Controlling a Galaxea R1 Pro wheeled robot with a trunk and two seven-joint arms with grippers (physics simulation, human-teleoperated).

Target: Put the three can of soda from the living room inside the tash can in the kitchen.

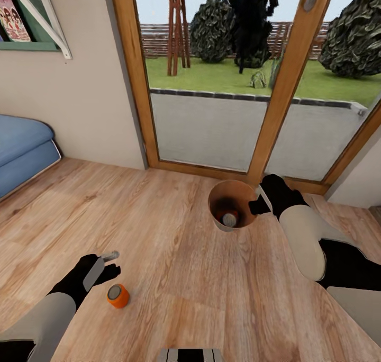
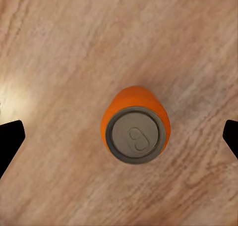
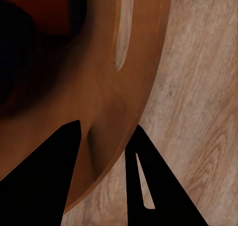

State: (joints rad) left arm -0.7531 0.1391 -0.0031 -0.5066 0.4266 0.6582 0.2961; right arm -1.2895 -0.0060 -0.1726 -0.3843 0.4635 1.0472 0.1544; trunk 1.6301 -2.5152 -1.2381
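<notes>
An orange can of soda stands upright on the wood floor, silvery top up. My left gripper hovers just behind and above it, open; in the left wrist view the can sits between the wide-spread fingertips. The copper-brown tash can stands on the floor near the glass doors, with another can lying at its bottom. My right gripper is shut on the bin's rim, one finger inside the wall and one outside.
Wood-framed glass doors rise right behind the bin. A blue sofa stands at the left wall. Open plank floor lies between the two arms. My base's front edge shows at the bottom.
</notes>
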